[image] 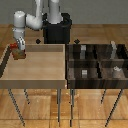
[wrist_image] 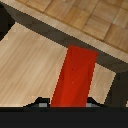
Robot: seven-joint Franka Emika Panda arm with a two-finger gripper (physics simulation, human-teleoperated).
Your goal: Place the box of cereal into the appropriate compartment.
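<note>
Wood in a pale, smooth grain makes the large tray (image: 35, 65), a shallow rectangle with low raised walls, standing on thin metal legs. Beside it, on the exterior view's right, stands the divided bin (image: 98, 61), with dark brown walls that cut it into four rectangular cells. In the far right cell a tall pale grey block (image: 114, 48) stands upright; this marks the appropriate compartment (image: 120, 54). Other cells hold smaller grey pieces, too small to describe well.

The box of cereal (image: 18, 53) is a small red-orange carton with flat faces and straight edges. It is at the far corner of the tray on the exterior view's left, well apart from the bin. In the wrist view the box of cereal (wrist_image: 76, 75) shows as a long plain red face, close to the tray's dark wall.

The gripper (image: 18, 49) of the white arm is directly over the box, and in the wrist view its two fingertips (wrist_image: 41, 102) sit at both sides of the carton's near end. It appears closed on the carton, though the contact itself is not clear.
</note>
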